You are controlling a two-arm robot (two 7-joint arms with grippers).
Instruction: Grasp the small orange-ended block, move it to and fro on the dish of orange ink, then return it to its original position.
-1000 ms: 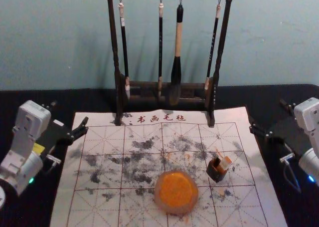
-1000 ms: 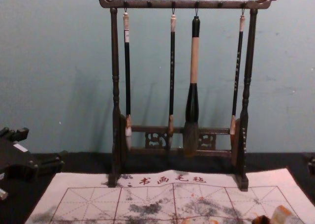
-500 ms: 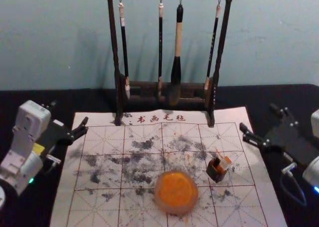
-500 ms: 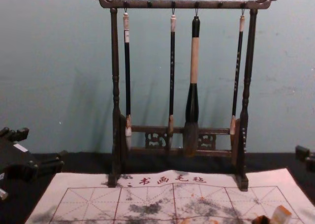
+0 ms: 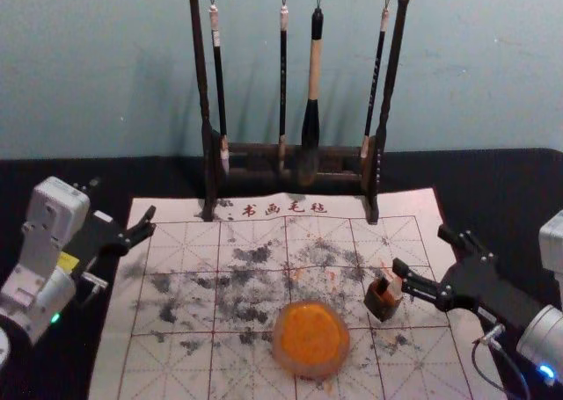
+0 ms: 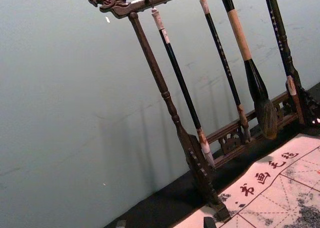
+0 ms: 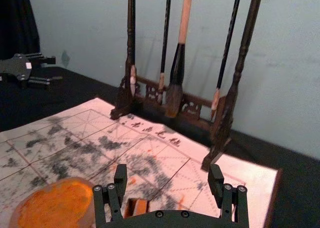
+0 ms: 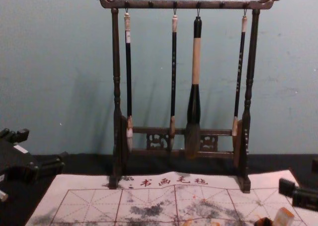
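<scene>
Head view: we have our R claw [image 5: 422, 250] open nr the orange-ended block [image 5: 395, 286], which leans in its sm. dark holder [image 5: 383, 307] on the mat [image 5: 176, 365], R of the orange ink dish [image 5: 310, 338]. R wrist view: we see the block btwn the spread fingers [image 7: 120, 183]. Our L claw [image 5: 123, 200] is parked open by the mat's L edge.

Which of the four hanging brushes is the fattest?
The third brush from the left in the head view: its handle and bristles are thicker than the other three's, with a long tan section.
</scene>
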